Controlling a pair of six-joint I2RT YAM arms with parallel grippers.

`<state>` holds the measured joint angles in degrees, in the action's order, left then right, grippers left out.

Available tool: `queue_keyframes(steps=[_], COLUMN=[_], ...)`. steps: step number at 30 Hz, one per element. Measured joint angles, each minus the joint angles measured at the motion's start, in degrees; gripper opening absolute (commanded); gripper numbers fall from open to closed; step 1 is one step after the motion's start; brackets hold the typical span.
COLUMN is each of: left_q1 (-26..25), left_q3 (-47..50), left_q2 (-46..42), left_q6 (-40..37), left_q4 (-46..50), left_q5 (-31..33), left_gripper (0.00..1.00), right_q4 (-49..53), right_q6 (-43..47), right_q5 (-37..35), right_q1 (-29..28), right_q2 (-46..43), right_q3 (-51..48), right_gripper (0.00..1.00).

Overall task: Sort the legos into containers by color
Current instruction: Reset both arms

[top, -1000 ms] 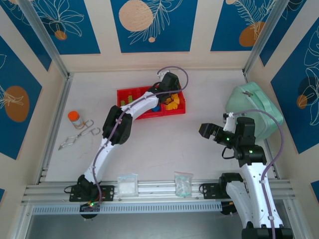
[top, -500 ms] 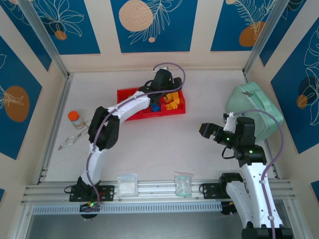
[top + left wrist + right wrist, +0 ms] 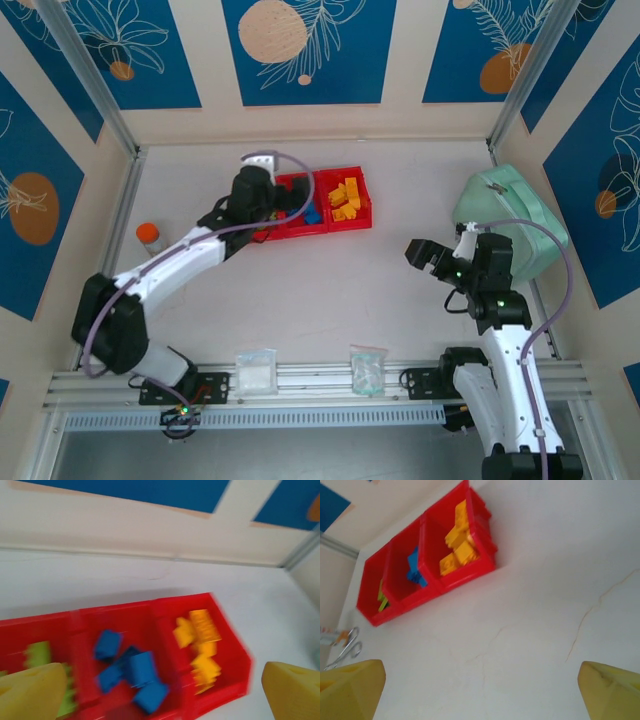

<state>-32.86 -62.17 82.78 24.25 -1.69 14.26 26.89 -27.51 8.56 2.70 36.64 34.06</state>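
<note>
The left gripper is hanging with its jaws released, the two yellow fingers standing wide apart with nothing between them. It is hovering high above the left end of the red tray, which is sitting toward the far edge of the table, a little left of the middle. The bricks are lying sorted in its three bins: green ones in the left bin, blue ones in the middle bin and yellow ones in the right bin. The right gripper is also standing released and holding nothing, its fingers spread over bare table, well apart from the tray and nearer the right edge. Just behind it a mint-green case is resting against the right edge. A small orange-capped bottle is standing near the left edge, and two clear bags are lying along the near edge.
</note>
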Motion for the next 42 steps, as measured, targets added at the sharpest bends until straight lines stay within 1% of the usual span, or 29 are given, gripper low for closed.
queue_keyframes(steps=[3,5,6,8,13,15,19,21,23,26,28,30,37,40,41,42], left_q1=[1.9,3.5,4.3,7.1,13.4,15.2,17.6,18.4,19.4,20.9,22.6,24.8,29.6,30.9,31.0,31.0], left_q3=[6.0,9.9,11.4,15.0,21.7,24.0,30.4,33.6,37.5,43.3,46.3,48.2,47.9,47.5,47.2,46.7], left_q2=[-5.4,-8.5,-9.6,-12.2,-16.5,-17.5,-19.0,-20.0,-21.7,-23.1,-22.2,-18.9,-5.1,3.2,5.7,6.9], left_q6=[-3.0,-4.8,-5.2,-6.2,-6.8,-7.7,-11.5,-13.4,-15.9,-19.1,-20.3,-20.3,-20.5,-21.4,-21.8,-22.1], left_q4=[3.5,5.8,6.7,7.9,8.3,7.6,1.9,-0.7,-5.6,-15.3,-21.0,-26.6,-43.2,-52.1,-54.2,-54.0], left_q5=[4.9,7.7,8.5,9.6,10.5,11.1,12.3,12.3,12.3,11.6,10.6,9.0,1.9,-2.8,-4.4,-5.8], left_gripper=[0.99,0.99,0.99,0.99,0.99,0.99,0.99,0.99,0.99,0.99,0.99,0.99,0.99,0.99,0.99,0.99], right_q4=[-11.7,-19.7,-22.2,-28.1,-44.2,-46.1,-51.2,-56.0,-62.9,-66.9,-67.9,-69.3,-70.9,-71.1,-71.1,-71.1], right_q6=[2.6,5.1,6.0,7.8,10.9,11.9,15.8,17.7,19.0,20.2,20.7,20.9,21.4,21.4,21.4,21.4], right_q5=[-3.8,-7.2,-8.6,-11.2,-14.9,-16.0,-16.4,-16.0,-14.7,-13.3,-12.5,-11.9,-11.5,-11.5,-11.5,-11.5], right_q1=[0.0,0.0,0.0,0.0,-1.2,-1.7,-3.0,-3.3,-3.1,-2.8,-2.6,-2.6,-2.6,-2.6,-2.6,-2.6], right_q2=[1.0,4.2,6.3,13.3,31.2,36.7,43.3,45.7,48.7,50.3,50.6,50.6,50.6,50.6,50.6,50.6], right_q3=[-6.6,-11.1,-12.1,-12.7,-12.7,-11.5,-7.9,-7.0,-7.7,-9.9,-10.4,-10.4,-10.4,-10.4,-10.4,-10.4], right_gripper=[0.99,0.99,0.99,0.99,0.99,0.99,0.99,0.99,0.99,0.99,0.99,0.99,0.99,0.99,0.99,0.99])
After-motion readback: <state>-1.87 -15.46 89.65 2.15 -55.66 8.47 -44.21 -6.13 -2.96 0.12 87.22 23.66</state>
